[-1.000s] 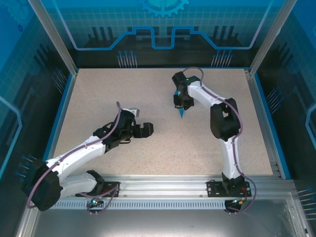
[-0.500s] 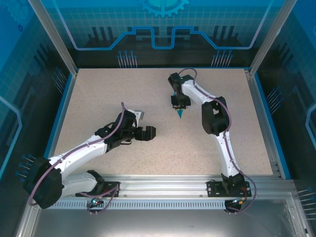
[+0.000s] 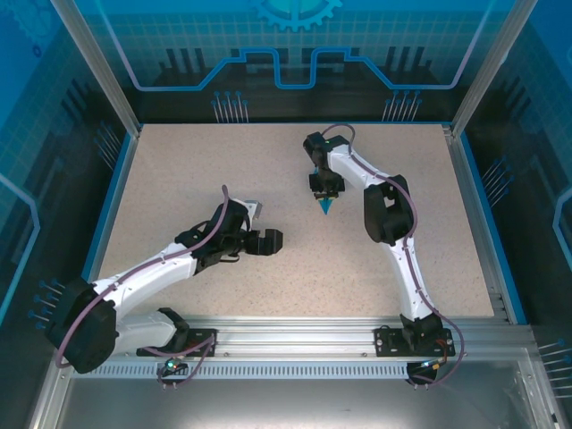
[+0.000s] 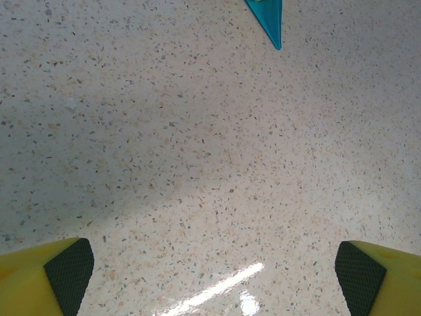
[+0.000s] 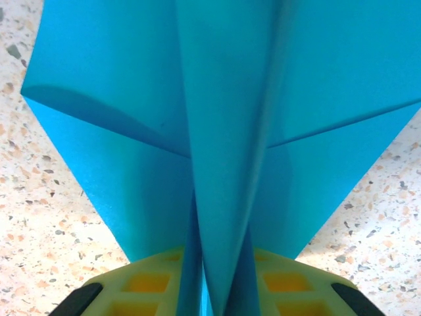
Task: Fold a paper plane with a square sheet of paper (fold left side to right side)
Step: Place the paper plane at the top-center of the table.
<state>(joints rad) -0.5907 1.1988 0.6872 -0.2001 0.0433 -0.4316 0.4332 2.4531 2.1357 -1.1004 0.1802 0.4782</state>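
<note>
The paper plane [image 3: 326, 206] is a bright blue pointed dart with layered creases, its tip pointing toward the near edge of the table. My right gripper [image 3: 325, 186] is around its keel near the nose. In the right wrist view the plane's wings [image 5: 223, 131] spread out above the yellow fingers [image 5: 148, 283], with the keel pinched between them. My left gripper [image 3: 273, 239] hovers open to the left of the plane, nothing between its fingers [image 4: 69, 266]. The plane's tip [image 4: 270, 23] shows at the top of the left wrist view. The unfolded square sheet is out of view.
The speckled beige tabletop [image 3: 223, 170] is bordered by a blue rim and aluminium frame posts [image 3: 94, 67]. A metal rail [image 3: 295, 335] with both arm bases runs along the near edge.
The right arm came down a little. The left gripper edged a little to the right. The left grip is unchanged; the right has begun to open.
</note>
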